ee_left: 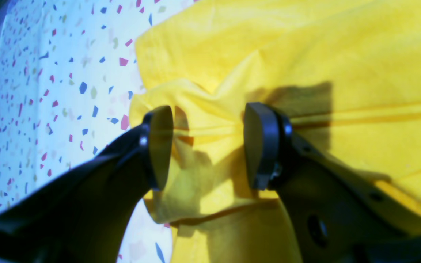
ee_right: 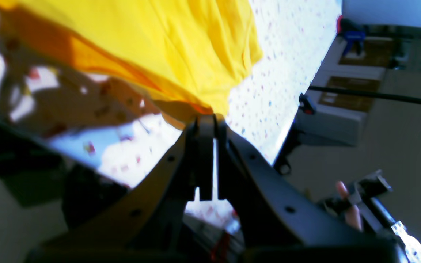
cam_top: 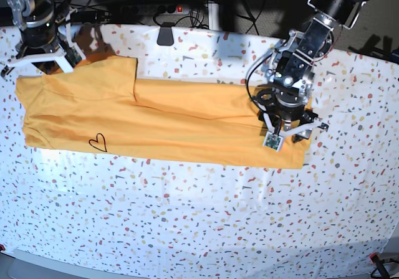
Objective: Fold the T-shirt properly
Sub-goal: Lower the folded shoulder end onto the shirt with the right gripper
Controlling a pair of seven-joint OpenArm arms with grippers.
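The T-shirt (cam_top: 174, 123) is presenting as soft matt cloth, thin enough to be gathering into fine wrinkles. The table cover (cam_top: 187, 217) is showing a smooth, faintly sheened white surface printed with coloured terrazzo flecks. The left gripper (ee_left: 207, 146) is showing dark, smooth, slightly glossy plastic pads (ee_left: 258, 146) with small metal screws.

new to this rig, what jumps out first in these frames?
The orange-yellow T-shirt, already folded into a long band across the speckled table, with a small black heart outline near one end. The left tool stands open over a bunched hem at the band's other end. The right tool is shut on the T-shirt's edge at the heart end.
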